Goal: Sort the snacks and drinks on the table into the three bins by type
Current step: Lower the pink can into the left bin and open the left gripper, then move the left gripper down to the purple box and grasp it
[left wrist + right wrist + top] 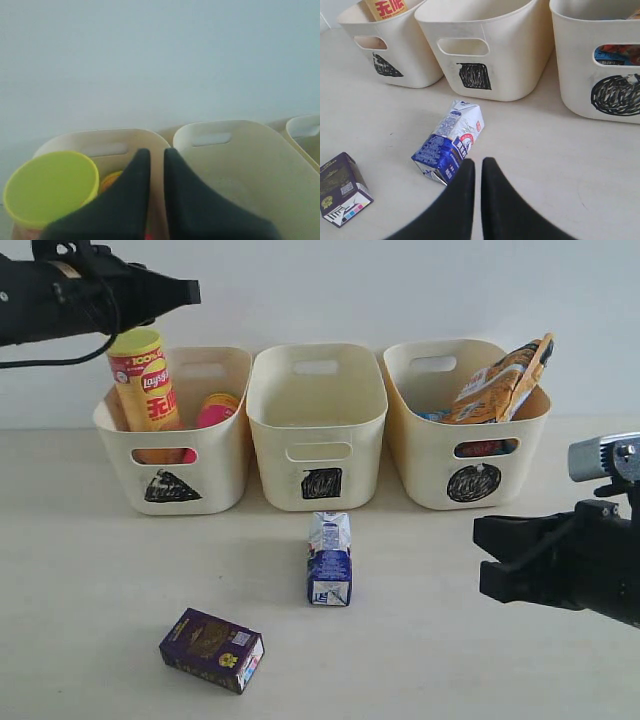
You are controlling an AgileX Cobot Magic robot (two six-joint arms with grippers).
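The yellow chip tube (145, 380) and the pink one (217, 410) stand in the triangle bin (225, 475). The square bin (285, 475) holds nothing that I can see. Orange (500, 385) and blue (432, 415) noodle packets lie in the circle bin (420, 465). On the table (90, 580) the blue and white carton (329, 558) lies on its side, and the dark purple carton (212, 650) lies nearer the front. My left gripper (193, 290) hangs shut and empty above the triangle bin. My right gripper (480, 555), shut and empty, hovers right of the blue and white carton (450, 142).
A pale wall runs behind the bins. The left wrist view looks down past the yellow tube's lid (50, 187) at the rims of the triangle bin (100, 136) and square bin (250, 165). Bare tabletop lies between the cartons and the bins.
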